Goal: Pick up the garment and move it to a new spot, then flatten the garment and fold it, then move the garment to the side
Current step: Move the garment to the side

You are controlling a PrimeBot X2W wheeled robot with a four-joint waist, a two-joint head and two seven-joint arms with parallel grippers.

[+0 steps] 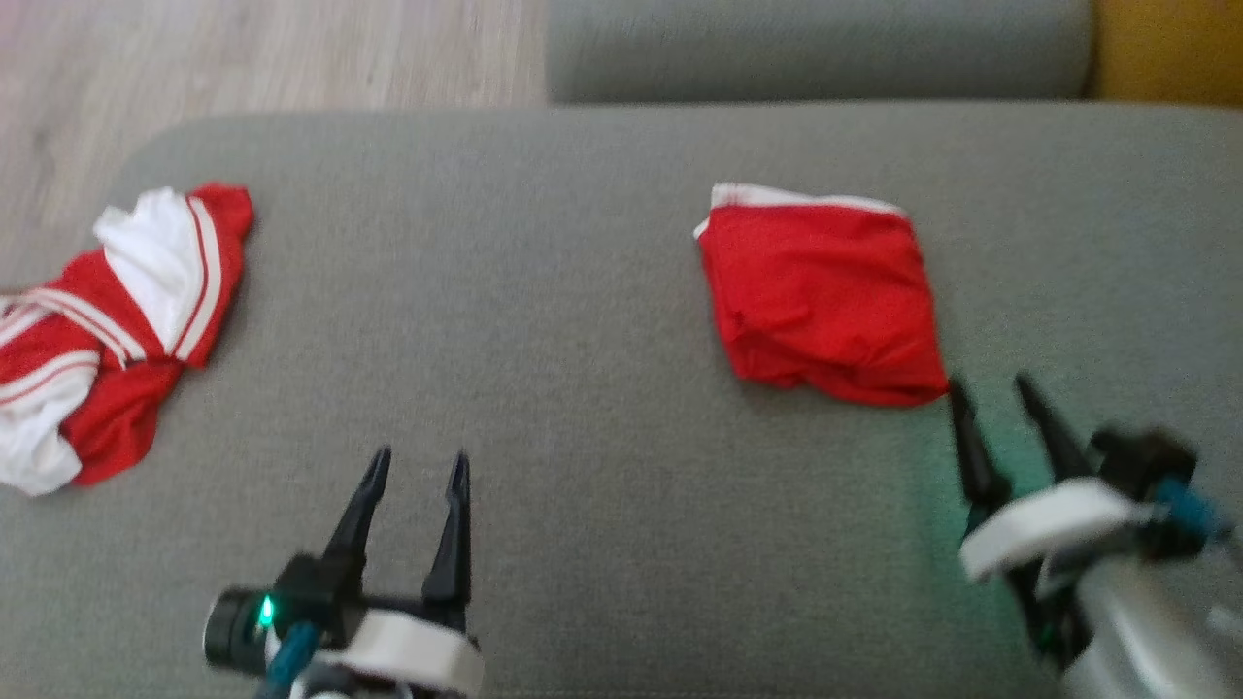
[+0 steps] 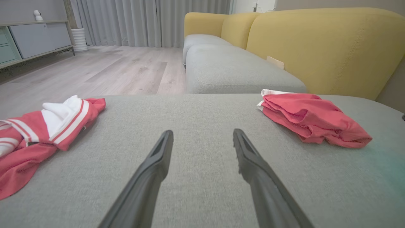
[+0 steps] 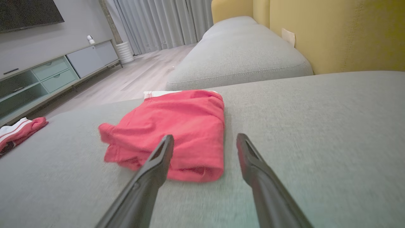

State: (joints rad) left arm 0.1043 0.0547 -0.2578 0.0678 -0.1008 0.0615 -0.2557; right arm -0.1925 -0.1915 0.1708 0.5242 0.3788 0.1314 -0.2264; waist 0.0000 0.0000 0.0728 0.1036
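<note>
Folded red garment (image 1: 821,296) lying just beside right gripper (image 1: 989,382) tips, well apart from left gripper (image 1: 419,454). 2 grippers gaping, holding nothing.

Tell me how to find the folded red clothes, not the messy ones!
Find the wide grey cushion in front of the yellow sofa back. On its right side, just past the right pincer, lies the folded garment. It is a neat, nearly all-red square with one thin white edge, unlike the crumpled red-and-white striped garment on the left.
</note>
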